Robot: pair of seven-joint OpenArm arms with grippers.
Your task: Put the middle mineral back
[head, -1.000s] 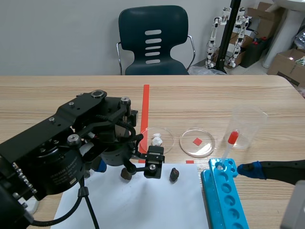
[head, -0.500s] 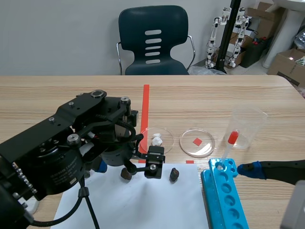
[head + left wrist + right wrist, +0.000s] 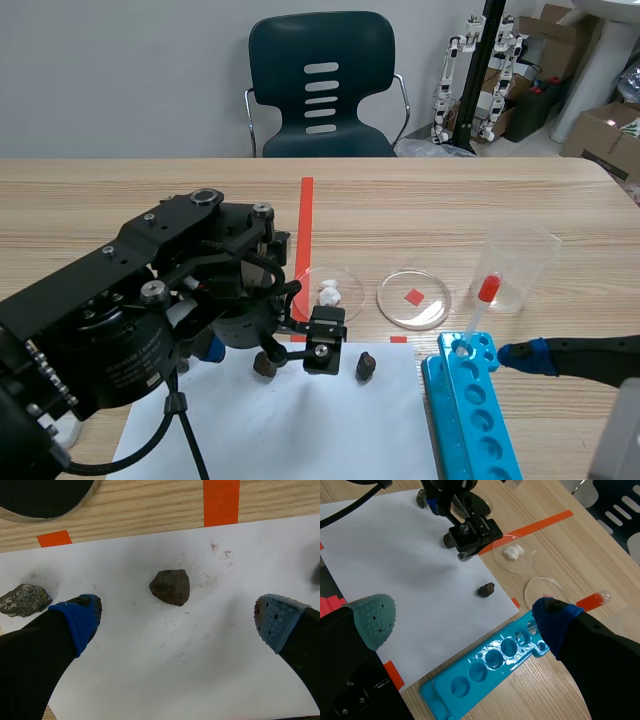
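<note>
Three minerals lie on a white paper sheet [image 3: 190, 680]. The middle one, a dark brown lump [image 3: 170, 586], rests on the sheet just ahead of my left gripper [image 3: 177, 617], which is open with its blue pads either side and not touching it. A grey mineral [image 3: 22, 600] lies outside the left finger. In the scene view the brown lump [image 3: 265, 367] shows below the left arm's gripper [image 3: 290, 355], and a third dark mineral [image 3: 365, 366] lies to its right. My right gripper [image 3: 465, 620] hangs open and holds nothing, above the blue rack.
A blue tube rack [image 3: 470, 410] lies right of the paper, with a red-capped dropper [image 3: 480, 300] leaning in it. Behind stand a clear beaker [image 3: 518, 265], a dish holding white bits [image 3: 345, 275] and a second dish [image 3: 400, 310] over a red mark. A chair stands beyond the table.
</note>
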